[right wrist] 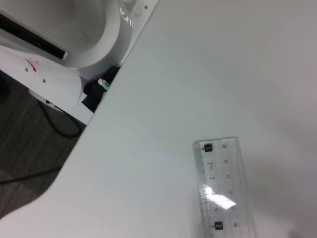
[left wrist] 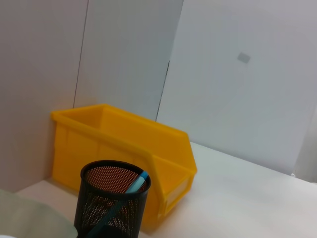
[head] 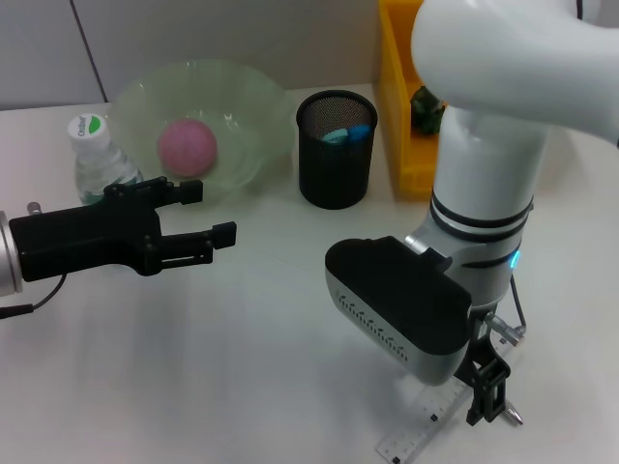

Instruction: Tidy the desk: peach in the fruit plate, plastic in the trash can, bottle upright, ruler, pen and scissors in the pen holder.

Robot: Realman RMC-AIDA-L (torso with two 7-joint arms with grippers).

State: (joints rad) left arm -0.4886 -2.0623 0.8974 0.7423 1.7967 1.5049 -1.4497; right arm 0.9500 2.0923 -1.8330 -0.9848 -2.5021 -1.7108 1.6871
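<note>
Lying at the tabletop's near edge, ruler [head: 421, 431] is awaiting the right claw [head: 486, 398], grip untellable; left claw [head: 211, 213] is hovering wide.

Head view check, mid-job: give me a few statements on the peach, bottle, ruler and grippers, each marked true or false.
1. The peach lies in the fruit plate. True.
2. The bottle lies on its side. False: it stands upright beside the plate.
3. The ruler is in the pen holder. False: it lies flat on the desk by the right gripper.
4. The left gripper is open and empty. True.
</note>
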